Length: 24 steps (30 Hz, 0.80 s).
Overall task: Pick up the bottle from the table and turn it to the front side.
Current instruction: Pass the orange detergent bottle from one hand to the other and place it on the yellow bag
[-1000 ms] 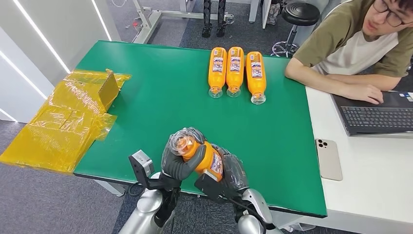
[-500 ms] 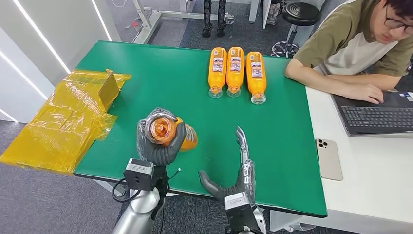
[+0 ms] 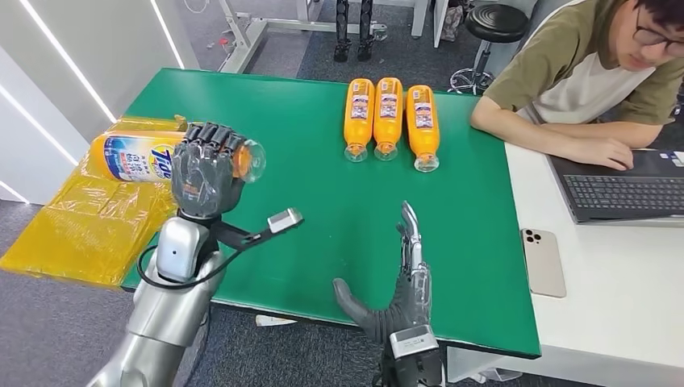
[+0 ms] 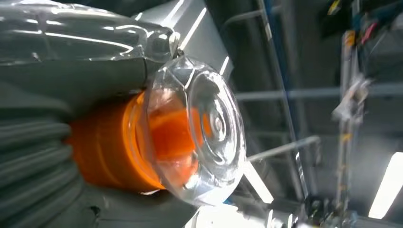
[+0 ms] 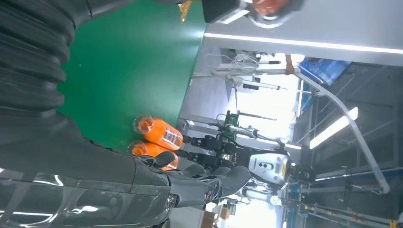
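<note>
My left hand (image 3: 205, 169) grips an orange bottle (image 3: 135, 156) raised above the table's left edge. The bottle lies sideways, its blue and white label facing me and its clear cap (image 3: 252, 160) pointing right. In the left wrist view the clear cap (image 4: 199, 128) and orange neck stick out past my grey fingers (image 4: 57, 156). My right hand (image 3: 406, 282) is open over the table's near edge, fingers stretched away from me, holding nothing. The right wrist view shows its dark fingers (image 5: 209, 183) extended.
Three orange bottles (image 3: 389, 119) lie side by side at the far middle of the green table (image 3: 306, 161). Yellow plastic wrapping (image 3: 89, 222) hangs off the left edge. A person (image 3: 597, 72) sits at the right by a laptop (image 3: 625, 197) and a phone (image 3: 544, 262).
My left hand has lifted the bottle up and to the left and turned it from cap-toward-me to lying sideways with the label showing. The right hand let go earlier and stays open.
</note>
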Motion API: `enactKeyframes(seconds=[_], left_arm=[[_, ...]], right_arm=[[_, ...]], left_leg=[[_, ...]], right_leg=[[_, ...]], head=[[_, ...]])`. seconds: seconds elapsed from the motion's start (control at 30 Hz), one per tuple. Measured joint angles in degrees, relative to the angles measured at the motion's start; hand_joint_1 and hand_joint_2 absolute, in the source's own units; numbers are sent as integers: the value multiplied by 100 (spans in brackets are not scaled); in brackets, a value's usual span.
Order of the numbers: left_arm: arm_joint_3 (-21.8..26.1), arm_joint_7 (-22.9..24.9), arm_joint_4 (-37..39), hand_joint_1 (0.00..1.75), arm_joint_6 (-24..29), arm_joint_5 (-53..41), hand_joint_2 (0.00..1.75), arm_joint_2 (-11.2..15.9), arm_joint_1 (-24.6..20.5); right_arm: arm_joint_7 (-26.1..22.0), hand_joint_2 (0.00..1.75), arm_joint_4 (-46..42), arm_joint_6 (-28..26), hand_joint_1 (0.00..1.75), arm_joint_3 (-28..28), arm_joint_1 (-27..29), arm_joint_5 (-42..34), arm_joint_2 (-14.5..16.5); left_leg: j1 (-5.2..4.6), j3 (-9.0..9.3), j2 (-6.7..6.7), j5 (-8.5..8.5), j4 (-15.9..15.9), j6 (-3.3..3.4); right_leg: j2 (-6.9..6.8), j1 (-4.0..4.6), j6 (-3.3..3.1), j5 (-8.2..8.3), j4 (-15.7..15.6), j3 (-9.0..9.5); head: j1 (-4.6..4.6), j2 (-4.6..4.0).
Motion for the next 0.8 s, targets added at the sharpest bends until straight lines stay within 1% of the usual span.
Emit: enactKeyframes(seconds=[0.07, 0.13, 0.27, 0.37, 0.5, 0.63, 0.8], left_arm=[[4, 43, 533, 175, 2, 131, 175, 253, -258], [-1, 63, 1110, 175, -2, 85, 175, 450, -486], [-66, 57, 2421, 175, -89, -143, 175, 693, -857], [-158, -27, 3075, 175, -329, -181, 175, 757, -1018], [-352, -119, 3660, 175, -721, -192, 175, 800, -1106], [-515, -296, 4045, 175, -1124, -175, 175, 840, -1109], [-571, -474, 4331, 175, -1550, -128, 175, 869, -1078]], right_arm=[[-1, 175, -96, -1, 0, 0, 5, -11, -2], [-2, 175, -194, -1, 0, 0, 8, -7, -6], [-2, 175, -380, -1, 0, 0, 13, -6, -12], [-2, 175, -457, -1, 0, -1, 21, -7, -14], [-2, 175, -516, -1, 0, -2, 31, 12, -14], [-2, 175, -549, -1, 0, -2, 34, 74, -14], [-2, 175, -552, -1, 0, -2, 27, 58, -14]], left_leg=[[0, 0, 8, 2, 0, -4], [0, 0, 13, 2, 0, -5], [0, -1, 21, 2, 0, -6], [-1, -3, 23, 1, 0, -6], [-2, -4, 23, 0, 0, -5], [-1, -5, 22, 0, 0, -5], [0, -6, 21, 0, -1, -6]], right_leg=[[9, 0, -5, 3, 2, -4], [13, 0, -8, 5, 2, -8], [23, 0, -9, 6, 2, -12], [25, -1, -9, 6, 1, -13], [26, -2, -9, 6, -1, -13], [25, -1, -9, 5, -1, -13], [23, 0, -9, 5, 0, -14]], head=[[1, 0], [1, 0], [0, 0], [2, 0], [1, 0], [1, 0], [0, 0]])
